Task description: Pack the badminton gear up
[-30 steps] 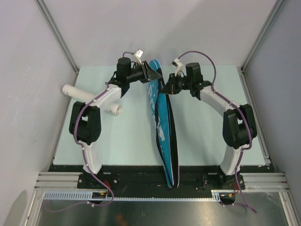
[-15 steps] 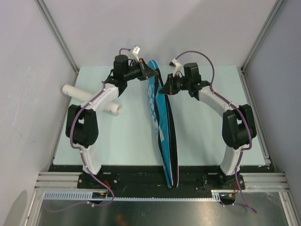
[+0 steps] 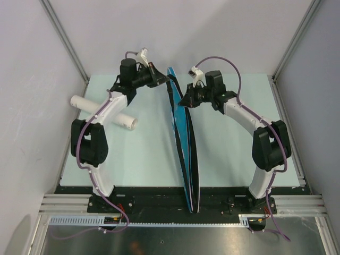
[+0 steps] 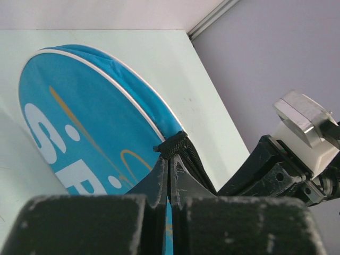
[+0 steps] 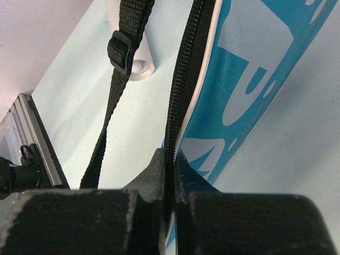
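Observation:
The long blue "SPORT" racket bag stands on its edge down the middle of the table. My left gripper is shut on a black fabric tab at the bag's far rounded end. My right gripper is shut on the bag's black zipper edge a little nearer. The bag's blue side and its black strap show in the right wrist view. The white cardboard tube lies at the far left, under the left arm. Rackets and shuttlecocks are out of view.
The tube's open end shows behind the strap in the right wrist view. Grey walls with metal corner posts close in the pale green table. A black rail runs along the near edge by the arm bases.
My left gripper has moved left and farther back with the bag's end in it. The bag has turned up onto its edge and looks narrower from above. The right gripper shifted slightly left.

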Motion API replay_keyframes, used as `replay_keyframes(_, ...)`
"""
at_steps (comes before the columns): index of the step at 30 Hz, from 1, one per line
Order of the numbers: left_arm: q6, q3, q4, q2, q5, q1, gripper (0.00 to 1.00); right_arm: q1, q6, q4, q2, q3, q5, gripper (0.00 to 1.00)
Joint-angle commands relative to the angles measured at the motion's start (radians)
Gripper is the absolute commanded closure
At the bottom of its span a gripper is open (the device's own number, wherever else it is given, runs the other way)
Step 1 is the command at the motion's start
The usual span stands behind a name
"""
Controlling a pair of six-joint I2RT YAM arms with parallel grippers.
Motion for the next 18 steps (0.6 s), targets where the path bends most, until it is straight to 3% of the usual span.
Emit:
replay_keyframes(1,0.020,0.068,0.030,0.016,-0.033,0.038,1.00,0.001,-0.036,-0.011,-0.083,0.010,-0.008,1.00)
replay_keyframes(9,0.068,0.123,-0.001,0.086,-0.065,0.041,0.99,0.015,-0.051,-0.008,-0.092,0.007,-0.094,1.00)
replay_keyframes(18,0.129,0.141,-0.008,0.129,-0.114,0.041,0.94,0.051,-0.042,-0.059,-0.129,0.010,-0.076,1.00)
